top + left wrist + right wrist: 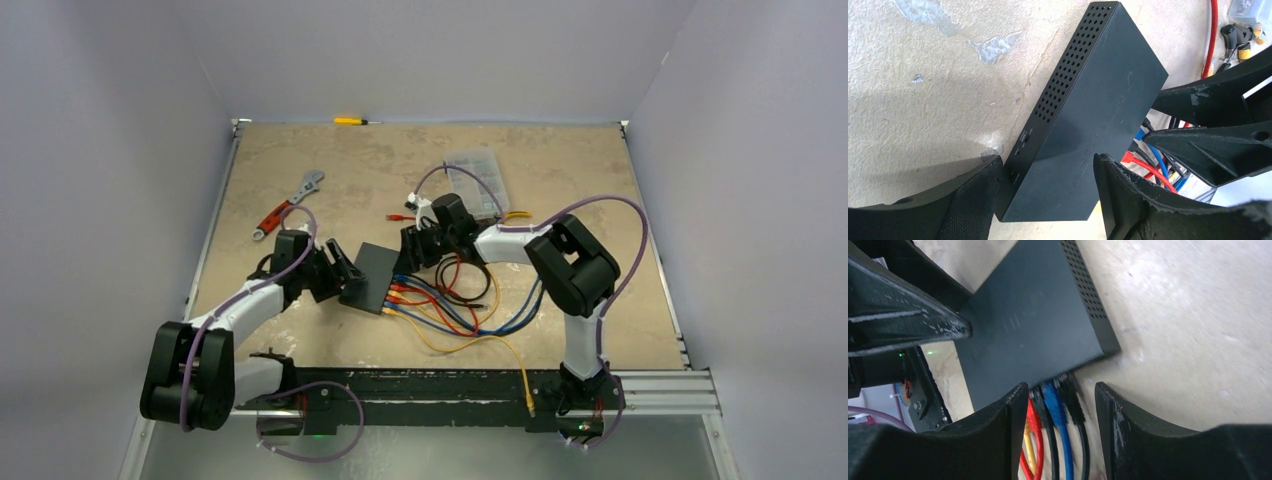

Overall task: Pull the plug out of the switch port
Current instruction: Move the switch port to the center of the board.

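The beige table [600, 180] carries both arms, which angle inward toward its middle. The switch [372, 275] lies flat and slanted there, its port edge turned to the right arm. The left gripper [1047, 160] straddles the switch's end nearest the left arm, with one finger against the vented side and the other over the top face; whether it clamps cannot be told. The right gripper [1059, 387] stands part-open around the plugs [1068, 392], with a gap beside the black one. A clear organiser box [478, 180] sits behind that gripper. Red, blue, black and yellow cables [450, 310] fan toward the right. A red-handled wrench [290, 205] lies at the left, and a yellow screwdriver [352, 121] lies at the back edge. The blue plug [1054, 400] meets the switch's edge between two black ones.
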Available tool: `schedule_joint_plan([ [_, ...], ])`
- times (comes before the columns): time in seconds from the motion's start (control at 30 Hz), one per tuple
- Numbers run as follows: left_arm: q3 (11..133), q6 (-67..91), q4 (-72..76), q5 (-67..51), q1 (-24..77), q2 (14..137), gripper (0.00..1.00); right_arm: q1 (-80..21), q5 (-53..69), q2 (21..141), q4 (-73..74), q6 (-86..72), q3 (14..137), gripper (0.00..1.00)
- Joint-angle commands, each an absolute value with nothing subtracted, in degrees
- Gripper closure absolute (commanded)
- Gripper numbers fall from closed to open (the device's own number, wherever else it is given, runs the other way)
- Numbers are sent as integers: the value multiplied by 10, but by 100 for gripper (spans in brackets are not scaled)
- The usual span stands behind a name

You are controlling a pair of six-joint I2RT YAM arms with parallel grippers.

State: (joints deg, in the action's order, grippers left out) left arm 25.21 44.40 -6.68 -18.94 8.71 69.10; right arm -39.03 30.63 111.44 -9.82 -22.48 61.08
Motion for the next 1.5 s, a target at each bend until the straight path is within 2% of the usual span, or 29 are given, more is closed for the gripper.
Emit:
schedule_joint_plan([
  [0.0,248,442,-99,-174,89,681,32,-415,342,1145,-108,-235,659,45],
  [0.3,267,425,-137,-136,89,664,32,-424,331,1152,-91,-240,688,43],
  [0.47,300,403,-145,-128,89,667,30,-410,300,1109,-91,-233,651,32],
  [0.63,320,382,-131,-131,89,686,30,-377,313,1063,-132,-251,587,31],
  [0.9,342,351,-93,-159,88,721,27,-347,308,1000,-151,-269,525,21],
  [1.07,373,330,-85,-184,88,759,26,-335,335,1011,-165,-274,506,23],
  [1.17,386,318,-87,-191,88,783,27,-333,364,1031,-186,-280,503,28],
  [1.47,394,321,-86,-191,88,814,30,-345,419,1119,-228,-302,557,36],
])
